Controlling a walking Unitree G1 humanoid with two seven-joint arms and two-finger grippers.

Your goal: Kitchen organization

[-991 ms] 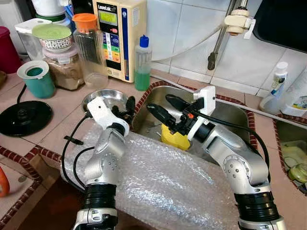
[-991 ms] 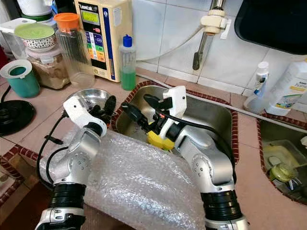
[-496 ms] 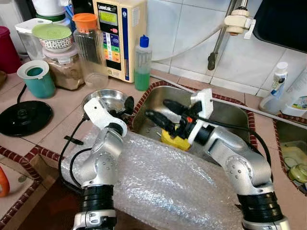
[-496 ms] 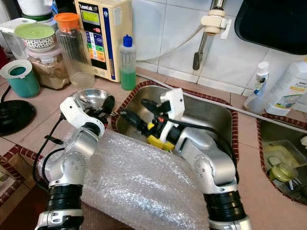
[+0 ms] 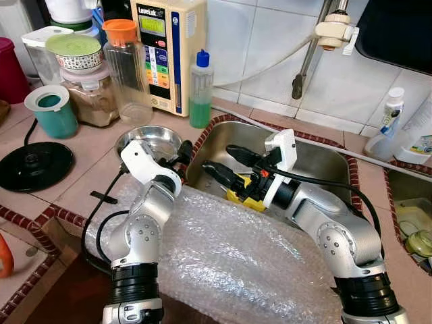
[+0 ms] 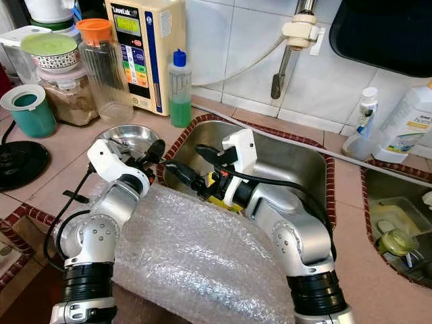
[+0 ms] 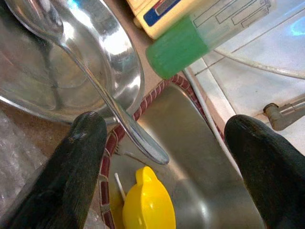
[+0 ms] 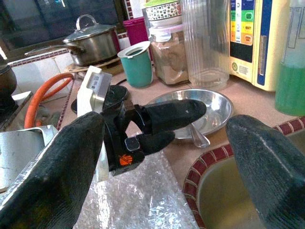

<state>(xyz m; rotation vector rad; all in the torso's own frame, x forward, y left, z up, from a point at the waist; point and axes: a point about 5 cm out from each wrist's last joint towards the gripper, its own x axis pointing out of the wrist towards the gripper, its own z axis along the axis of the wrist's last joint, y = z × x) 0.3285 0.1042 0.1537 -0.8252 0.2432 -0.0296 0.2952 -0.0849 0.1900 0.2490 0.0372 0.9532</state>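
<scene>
From the head, your left pincer [image 5: 181, 152] is hovering wide at the bowl [image 5: 150, 138] on the table [image 5: 61, 179]; your right pincer [image 5: 226, 164] is gaping over the sink [image 5: 317, 158]. Left wrist: a spoon [image 7: 100, 88] is sticking out of the bowl, ungrasped, above a yellow lid [image 7: 147, 202], probably plastic. Right wrist: both pincers are facing each other. Little looks tidied yet.

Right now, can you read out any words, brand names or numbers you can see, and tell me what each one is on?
"LeveLuk": top of the cream water machine at the back wall.
Coloured button labels on its panel: too small to read.
Label on the white bottle at far right: print too blurred.
Nothing else legible.
</scene>
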